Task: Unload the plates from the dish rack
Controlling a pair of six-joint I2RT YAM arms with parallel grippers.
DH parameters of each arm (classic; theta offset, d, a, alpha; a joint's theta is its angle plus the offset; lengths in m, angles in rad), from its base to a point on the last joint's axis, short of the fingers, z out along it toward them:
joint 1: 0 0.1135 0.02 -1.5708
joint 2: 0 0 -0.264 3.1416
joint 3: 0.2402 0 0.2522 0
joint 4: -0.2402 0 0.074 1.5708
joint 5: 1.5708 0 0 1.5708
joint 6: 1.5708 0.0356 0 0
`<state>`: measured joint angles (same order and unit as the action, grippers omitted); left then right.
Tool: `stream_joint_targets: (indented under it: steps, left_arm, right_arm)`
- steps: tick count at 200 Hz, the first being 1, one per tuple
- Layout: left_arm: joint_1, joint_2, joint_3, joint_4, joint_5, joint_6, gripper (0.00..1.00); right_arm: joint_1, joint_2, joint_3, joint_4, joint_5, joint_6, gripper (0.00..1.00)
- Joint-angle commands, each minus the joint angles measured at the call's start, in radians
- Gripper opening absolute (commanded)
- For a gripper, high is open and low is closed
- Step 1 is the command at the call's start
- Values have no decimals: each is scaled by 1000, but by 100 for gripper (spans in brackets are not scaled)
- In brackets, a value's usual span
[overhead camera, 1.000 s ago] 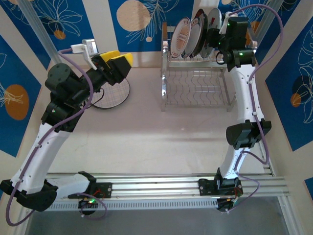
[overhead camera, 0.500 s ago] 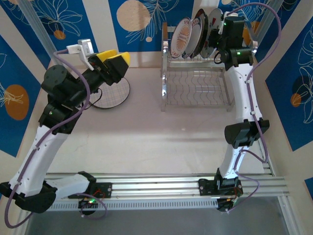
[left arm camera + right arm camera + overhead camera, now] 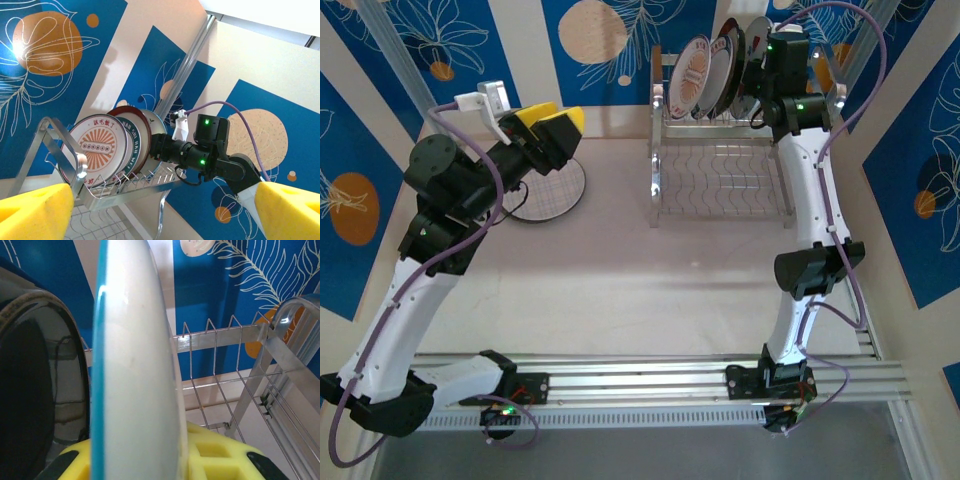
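Right end effector at the right end of the upper tier of the dish rack, closed on the white plate with the blue edge. Yellow pads against both faces, low on the rim.

White plate on edge in the rack's slots, upright. Faces toward the rack's left and right ends, disc plane running across the rack from front to back, thin edge toward the right wrist camera.

Just left of it in the same tier, a dark plate, likewise on edge and roughly parallel, close beside it. Further toward the rack's left end, the sunburst plate, on edge with a slight lean, patterned face toward the left of the rack.

Left end effector well to the left of the rack, raised above the worktop. Yellow fingers spread wide apart, aimed at the rack's upper tier.

Well left of the rack, near the left arm, a plaid plate lying flat on the worktop, face up.
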<state>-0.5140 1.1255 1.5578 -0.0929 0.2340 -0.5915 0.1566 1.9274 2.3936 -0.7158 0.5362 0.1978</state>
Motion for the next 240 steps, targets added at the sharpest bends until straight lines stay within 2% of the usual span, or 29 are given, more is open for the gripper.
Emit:
stream_joint_targets:
  steps: [1, 44, 240]
  left_arm:
    - [-11, -23, -11, 30, -7, 16, 93]
    - [-11, -21, -13, 33, -6, 11, 93]
    - [-11, -6, -10, 64, 29, -18, 93]
  right_arm:
    - [35, -10, 87, 93, -8, -21, 0]
    - [53, 16, 147, 95, 65, -90, 0]
    - [67, -15, 237, 141, 204, -213, 0]
